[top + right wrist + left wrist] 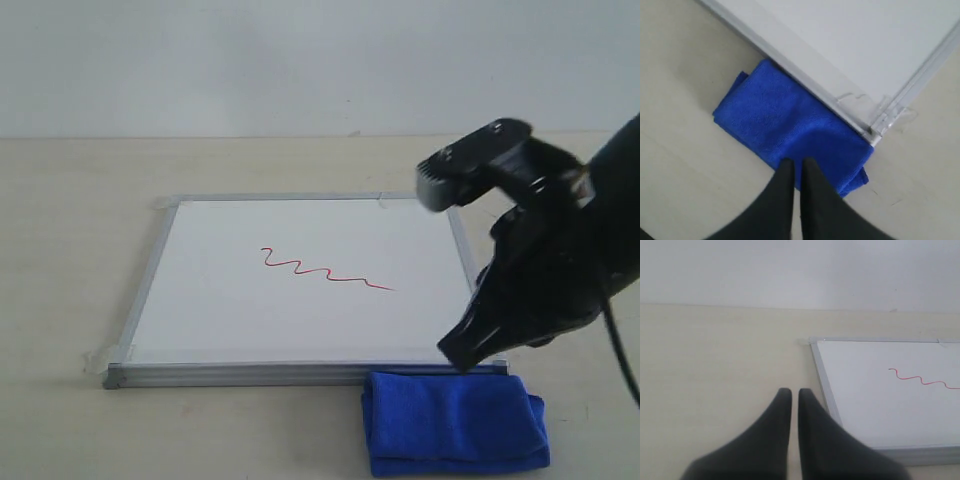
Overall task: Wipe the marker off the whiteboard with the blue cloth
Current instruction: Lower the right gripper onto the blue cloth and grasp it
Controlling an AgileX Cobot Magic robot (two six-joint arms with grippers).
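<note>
Eyeing whiteboard [300, 335]: flat, corners taped, likely so wiping won't shift it. Blue cloth [455, 420] at its 5 o'clock, touching edge. Right gripper [796, 167] above cloth, fingers pinched narrow, empty; left gripper [795, 395] idle at 9 o'clock, same. Marker [325, 272] mid-board, unwiped.

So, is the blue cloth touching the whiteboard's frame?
Touching. The right wrist view shows the blue cloth lying flush along the whiteboard frame near its corner, with no gap between them.

Exterior front-on, both wrists overlook whiteboard [300, 330]
</note>
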